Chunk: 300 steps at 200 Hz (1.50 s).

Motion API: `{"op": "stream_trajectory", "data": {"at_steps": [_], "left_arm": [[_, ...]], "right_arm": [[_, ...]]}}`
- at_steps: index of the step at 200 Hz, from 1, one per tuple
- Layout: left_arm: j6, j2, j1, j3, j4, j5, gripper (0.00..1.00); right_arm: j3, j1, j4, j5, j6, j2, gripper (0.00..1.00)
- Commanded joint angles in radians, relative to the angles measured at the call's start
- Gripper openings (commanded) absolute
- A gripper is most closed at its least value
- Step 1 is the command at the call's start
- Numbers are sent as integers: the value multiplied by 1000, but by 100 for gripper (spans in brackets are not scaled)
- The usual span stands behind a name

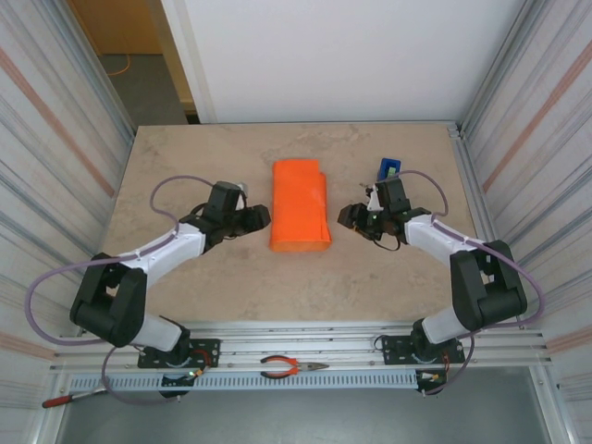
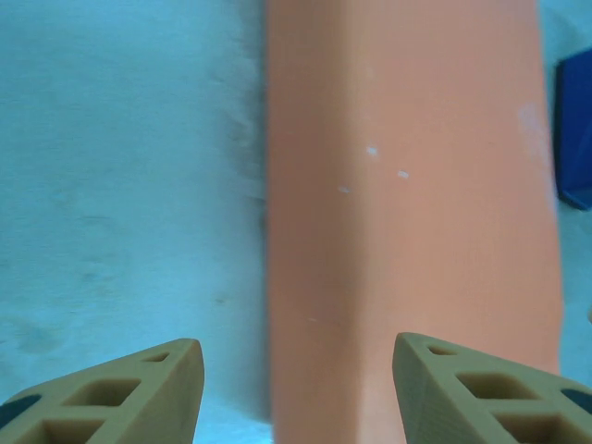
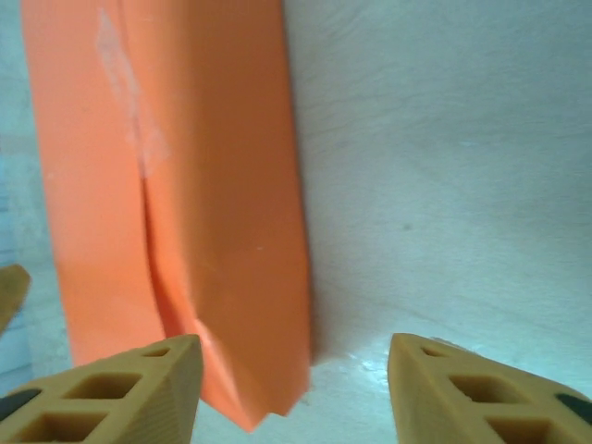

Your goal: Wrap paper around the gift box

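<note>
Paper (image 1: 301, 205), bright orange, lay folded shut into a long packet at the middle of the table (image 1: 185, 157), its contents covered. The left gripper (image 1: 262, 218) sat near its 9 o'clock, jaws spread wide, holding nothing. The right gripper (image 1: 344, 216) sat at 3 o'clock, likewise spread and empty. A blue tape dispenser (image 1: 388, 169) stood at 2 o'clock.

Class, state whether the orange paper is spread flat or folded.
Folded: the paper forms a narrow bundle with an overlapping seam.
</note>
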Motion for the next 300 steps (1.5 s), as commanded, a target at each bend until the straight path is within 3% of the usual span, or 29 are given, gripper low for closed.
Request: {"op": "stream_trajectory", "data": {"at_steps": [1,26,115,151,191,206,222,245,266,300], "left_arm": [[20,46,30,28,-72,8,56],[31,117,32,57,-106,2,55],[-3,175,-77,49,-36,36,53],[17,131,-83,47,-65,2,53],[63,35,3,-1,-100,6,55],[78,7,32,-12,-93,18,57],[96,-13,41,-12,-61,41,60],[109,3,40,18,-26,109,62],[107,32,23,39,5,129,63],[131,80,-32,59,19,104,64]], "right_arm": [[7,-3,-42,33,-3,14,41],[42,10,-73,72,-33,76,22],[137,178,-58,84,-7,186,16],[121,135,-81,74,-29,154,15],[73,14,-109,45,-43,43,17],[75,-11,-116,21,-45,11,22],[88,-11,-106,-8,-42,-11,49],[124,20,-92,-40,-30,-10,71],[165,72,-96,-16,-30,16,78],[198,130,-89,23,-31,84,82]]}}
